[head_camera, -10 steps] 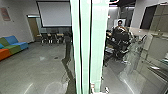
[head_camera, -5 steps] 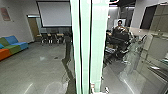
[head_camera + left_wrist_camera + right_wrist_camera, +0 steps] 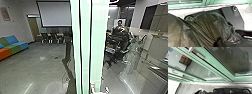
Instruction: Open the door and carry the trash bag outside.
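Observation:
In the left wrist view the dark, translucent trash bag (image 3: 210,26) is bunched up, its folds drawn together at my left gripper (image 3: 217,41), which is shut on it. Pale green door framing (image 3: 85,47) stands upright through the middle of the head view. The right wrist view has a glass door (image 3: 218,63) with a green frame and a metal handle (image 3: 199,55). How my right gripper's fingers stand cannot be made out.
A person (image 3: 120,31) with a control rig is seen right of the framing. A couch (image 3: 12,45) in blue, green and orange is at the left. Chairs (image 3: 53,37) stand below a projection screen (image 3: 55,13). Cabinets (image 3: 157,47) are on the right.
The person and the dark rig have shifted a little beside the framing. The framing and the room around it have stayed in place in the head view.

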Robot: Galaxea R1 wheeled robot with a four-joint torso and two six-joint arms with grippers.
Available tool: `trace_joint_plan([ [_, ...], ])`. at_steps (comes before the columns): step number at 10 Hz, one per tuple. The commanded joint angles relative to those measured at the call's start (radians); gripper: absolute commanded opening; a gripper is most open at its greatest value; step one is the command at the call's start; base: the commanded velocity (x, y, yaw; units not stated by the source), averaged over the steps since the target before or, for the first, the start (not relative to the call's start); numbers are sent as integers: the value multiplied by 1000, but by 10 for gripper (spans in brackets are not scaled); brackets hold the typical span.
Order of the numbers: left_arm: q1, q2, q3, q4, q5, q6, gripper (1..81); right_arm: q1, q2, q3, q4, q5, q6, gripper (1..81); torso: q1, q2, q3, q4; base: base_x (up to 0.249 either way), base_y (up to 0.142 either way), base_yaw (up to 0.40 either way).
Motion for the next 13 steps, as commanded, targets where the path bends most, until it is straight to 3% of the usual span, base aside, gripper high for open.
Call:
trace_joint_plan([
  [1, -50, 2, 5, 9, 49, 1, 10, 232, -115, 67, 83, -166, 9, 811, 0, 0, 0, 0, 0, 0, 0],
  [4, -50, 8, 5, 9, 46, 1, 10, 358, -112, 89, 58, -206, 5, 811, 0, 0, 0, 0, 0, 0, 0],
  [5, -50, 8, 5, 9, 44, 1, 10, 397, -98, 75, 32, -237, 6, 811, 0, 0, 0, 0, 0, 0, 0],
  [7, -51, 8, 5, 8, 44, 0, 10, 507, -64, 38, 51, -314, 17, 811, 0, 0, 0, 0, 0, 0, 0],
  [8, -51, 11, 5, 3, 46, 0, 10, 553, -40, 11, 58, -341, 66, 811, 0, 0, 0, 0, 0, 0, 0],
  [10, -51, 16, 5, 2, 46, 0, 10, 616, 17, -35, 63, -378, 243, 811, 0, 0, 0, 0, 0, 0, 0],
  [13, -51, 21, 5, 0, 49, 0, 10, 673, 114, -101, 58, -410, 345, 811, 0, 0, 0, 0, 0, 0, 0],
])
